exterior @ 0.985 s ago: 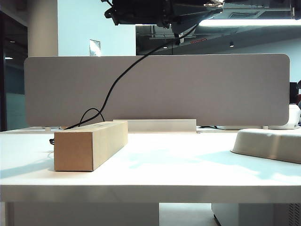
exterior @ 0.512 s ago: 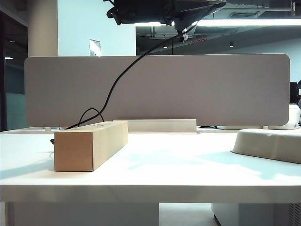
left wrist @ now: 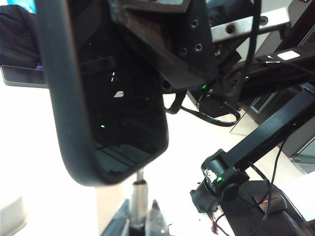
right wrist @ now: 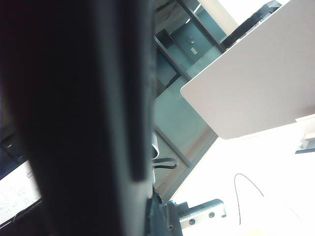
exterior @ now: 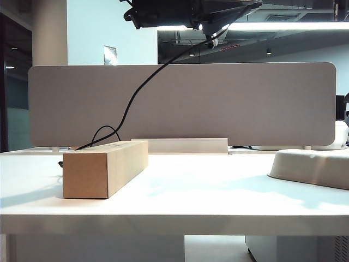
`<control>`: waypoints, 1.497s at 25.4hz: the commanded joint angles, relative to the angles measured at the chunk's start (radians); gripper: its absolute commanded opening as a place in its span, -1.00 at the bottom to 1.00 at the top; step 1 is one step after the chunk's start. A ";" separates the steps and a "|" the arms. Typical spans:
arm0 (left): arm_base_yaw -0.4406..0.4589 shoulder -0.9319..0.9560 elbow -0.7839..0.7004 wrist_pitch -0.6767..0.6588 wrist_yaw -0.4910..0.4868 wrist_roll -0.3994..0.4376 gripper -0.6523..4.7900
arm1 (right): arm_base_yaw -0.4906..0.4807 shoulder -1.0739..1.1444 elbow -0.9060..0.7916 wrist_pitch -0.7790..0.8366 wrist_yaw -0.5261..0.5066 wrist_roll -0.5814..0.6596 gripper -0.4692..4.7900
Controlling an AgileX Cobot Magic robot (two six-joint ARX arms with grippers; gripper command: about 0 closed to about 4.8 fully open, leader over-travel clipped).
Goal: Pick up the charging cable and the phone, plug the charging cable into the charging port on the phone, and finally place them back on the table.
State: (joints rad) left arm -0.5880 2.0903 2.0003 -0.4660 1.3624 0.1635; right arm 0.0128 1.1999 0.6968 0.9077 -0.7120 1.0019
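Note:
The black glossy phone (left wrist: 113, 98) fills the left wrist view, and its dark back (right wrist: 74, 118) fills the right wrist view. My right gripper (right wrist: 147, 214) is shut on it. My left gripper (left wrist: 140, 219) is shut on the silver plug (left wrist: 139, 194) of the charging cable. The plug's tip meets the phone's short edge; the charging port is hidden behind it. In the exterior view both grippers are out of frame; a dark mass shows at the top edge, near the middle. The black charging cable (exterior: 131, 101) hangs from there to the table (exterior: 180, 191).
A cardboard box (exterior: 103, 166) lies on the table's left, with the cable looping down behind it. An off-white shallow tray (exterior: 311, 166) sits at the right edge. A grey fabric divider (exterior: 218, 103) closes off the back.
At the top of the exterior view the phone's dark shape has turned a little and the cable's upper end has shifted slightly. Over the last half second nothing moves.

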 commanded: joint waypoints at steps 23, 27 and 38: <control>-0.008 -0.001 0.005 0.166 0.029 -0.160 -0.78 | 0.023 -0.004 0.012 0.010 -0.024 -0.008 -0.85; -0.008 0.003 0.005 0.159 0.030 -0.161 -0.78 | 0.022 -0.004 0.012 0.014 -0.023 -0.010 -0.85; -0.001 0.004 0.005 0.177 0.029 -0.164 -0.78 | 0.022 -0.004 0.012 0.001 -0.033 -0.013 -0.85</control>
State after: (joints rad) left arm -0.5888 2.1014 1.9991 -0.3305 1.3895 0.0055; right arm 0.0277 1.1995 0.7040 0.9028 -0.7032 0.9947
